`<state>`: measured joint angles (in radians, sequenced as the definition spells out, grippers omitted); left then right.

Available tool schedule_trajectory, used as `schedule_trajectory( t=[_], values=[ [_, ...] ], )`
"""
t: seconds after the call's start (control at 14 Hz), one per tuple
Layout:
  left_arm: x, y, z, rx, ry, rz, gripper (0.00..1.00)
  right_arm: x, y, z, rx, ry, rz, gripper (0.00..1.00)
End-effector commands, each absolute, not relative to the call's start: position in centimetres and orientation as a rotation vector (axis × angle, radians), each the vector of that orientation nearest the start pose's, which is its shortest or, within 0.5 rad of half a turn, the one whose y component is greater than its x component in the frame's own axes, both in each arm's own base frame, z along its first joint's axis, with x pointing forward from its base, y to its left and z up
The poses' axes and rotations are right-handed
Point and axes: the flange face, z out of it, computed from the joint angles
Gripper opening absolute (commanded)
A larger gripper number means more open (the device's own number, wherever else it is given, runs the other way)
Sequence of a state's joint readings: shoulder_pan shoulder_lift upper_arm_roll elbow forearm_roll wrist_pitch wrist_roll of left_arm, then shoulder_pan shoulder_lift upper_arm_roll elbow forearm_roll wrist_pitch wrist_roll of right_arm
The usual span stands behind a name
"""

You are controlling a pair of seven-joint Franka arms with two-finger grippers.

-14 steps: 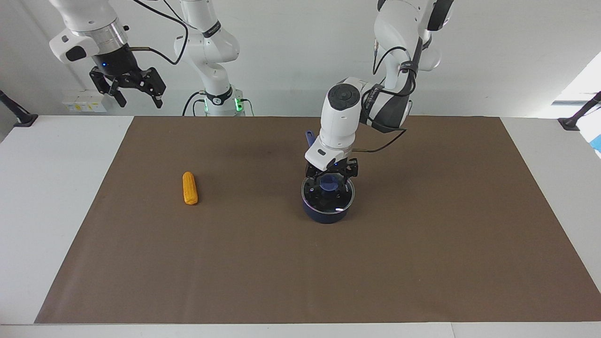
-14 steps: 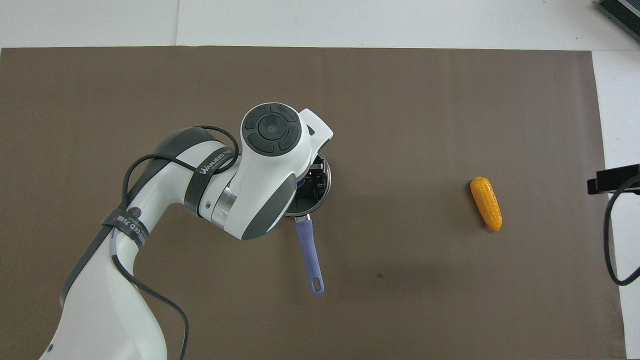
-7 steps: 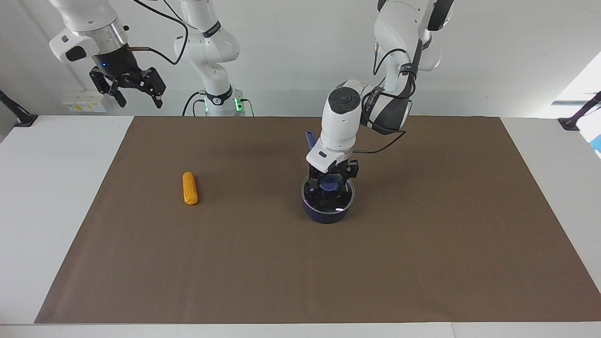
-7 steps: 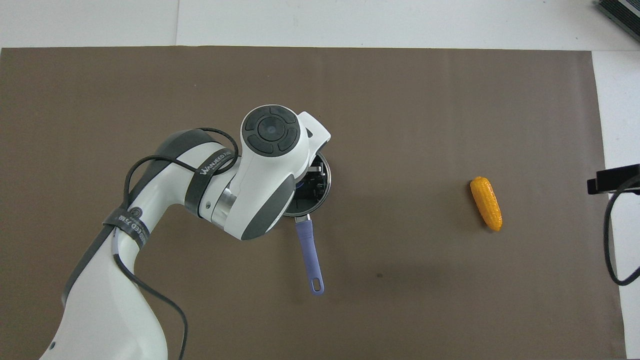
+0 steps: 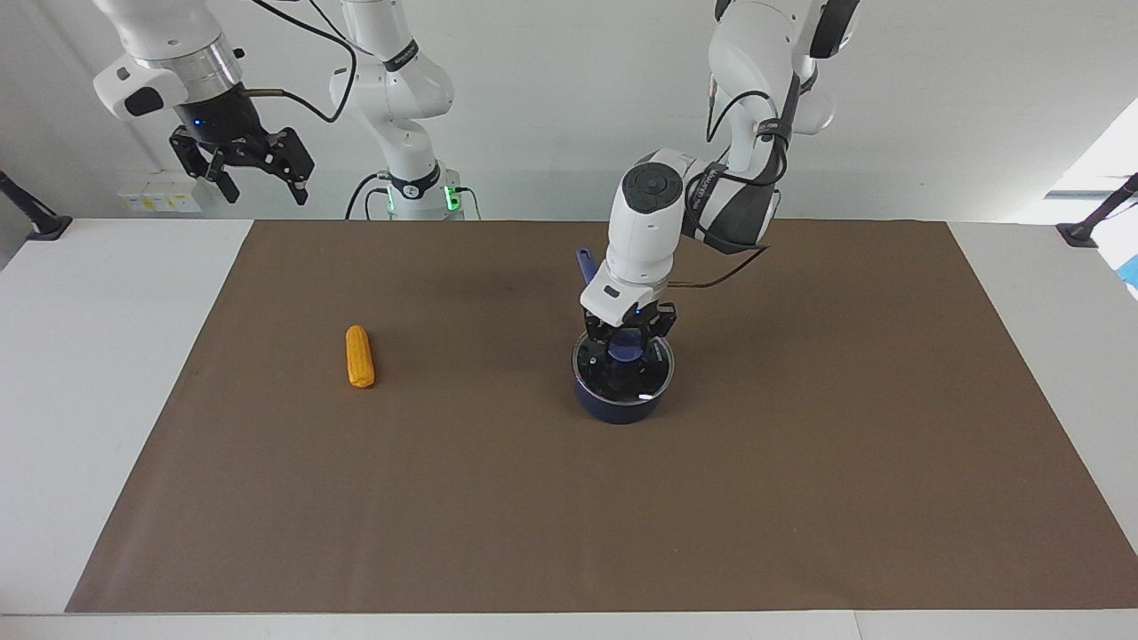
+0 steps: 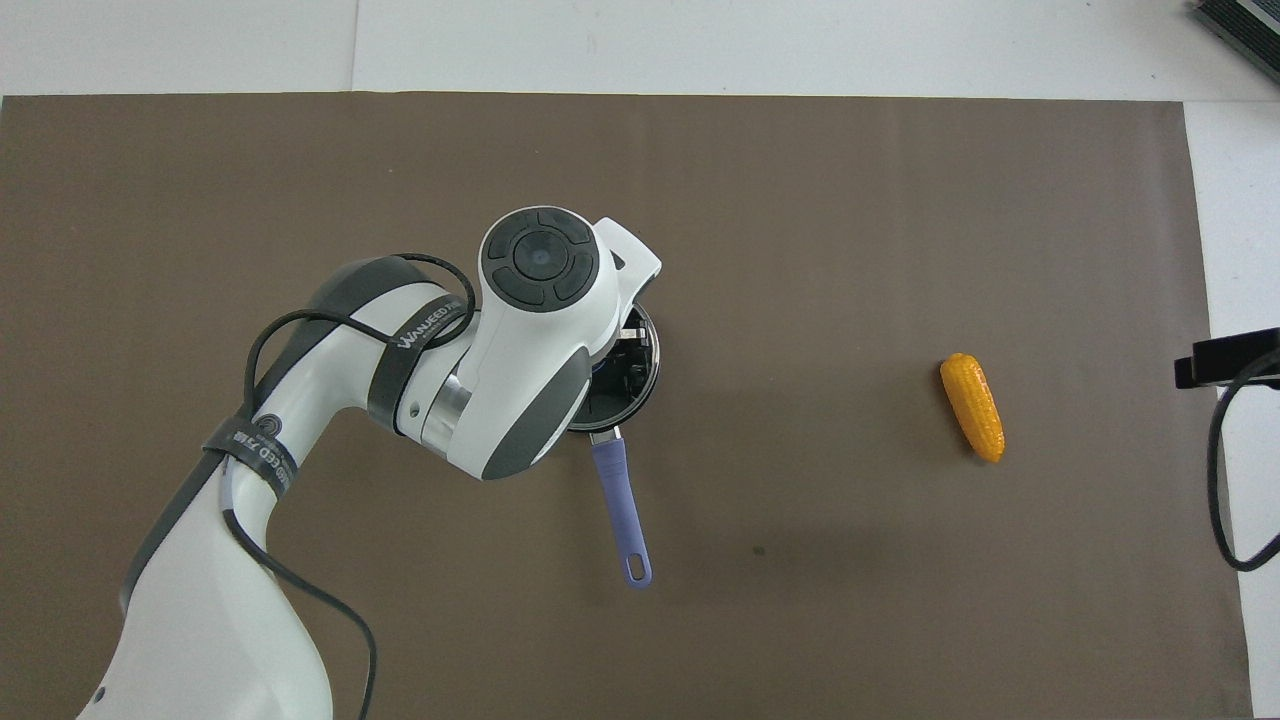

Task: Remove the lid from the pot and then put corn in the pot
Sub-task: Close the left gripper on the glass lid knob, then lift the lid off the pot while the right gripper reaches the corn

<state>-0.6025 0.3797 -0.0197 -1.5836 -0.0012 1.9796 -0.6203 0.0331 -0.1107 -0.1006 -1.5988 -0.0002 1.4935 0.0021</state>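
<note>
The dark blue pot stands mid-mat with the glass lid on it. Its long handle points toward the robots. My left gripper is down on the lid, its fingers closed around the blue knob. In the overhead view the left arm covers most of the lid. The orange-yellow corn lies on the mat toward the right arm's end, also seen in the overhead view. My right gripper waits open and empty, raised high near its base.
A brown mat covers most of the white table. A dark edge of the right hand shows at the overhead view's side. A dark object sits at the table's corner farthest from the robots.
The left gripper's fingers have drawn in around the lid's knob. The pot's handle has shifted slightly. The right arm has not moved.
</note>
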Motion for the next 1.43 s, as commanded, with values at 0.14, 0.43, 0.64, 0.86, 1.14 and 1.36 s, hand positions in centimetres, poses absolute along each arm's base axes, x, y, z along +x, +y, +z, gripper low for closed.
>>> schedule_trajectory(
  t=[0.14,0.43,0.64,0.86,1.14,1.36],
  values=[
    [55.7,-35.2,47.9,-3.155,-0.085,-0.028,0.00,50.4,-4.1,66.6,-3.139,0.080,0.001,1.00],
    [56.6,-29.7,51.9,-3.192,0.004,-0.005,0.00,50.6,-4.1,66.7,-3.139,0.082,-0.011,1.00],
    [57.9,-25.7,52.5,-3.185,0.020,0.024,0.00,50.7,-3.5,66.8,-3.132,0.067,-0.019,1.00],
    [59.2,-20.5,52.4,-3.176,0.046,0.061,0.00,50.4,-3.2,65.3,-3.131,0.004,0.024,1.00],
    [60.8,-12.7,51.6,-3.174,0.060,0.101,0.00,53.2,-2.4,59.3,-3.128,-0.064,-0.068,1.00],
    [60.1,-7.8,50.2,-3.175,0.099,0.132,0.00,56.6,-1.7,52.0,-3.121,-0.303,-0.016,1.00]
  ],
)
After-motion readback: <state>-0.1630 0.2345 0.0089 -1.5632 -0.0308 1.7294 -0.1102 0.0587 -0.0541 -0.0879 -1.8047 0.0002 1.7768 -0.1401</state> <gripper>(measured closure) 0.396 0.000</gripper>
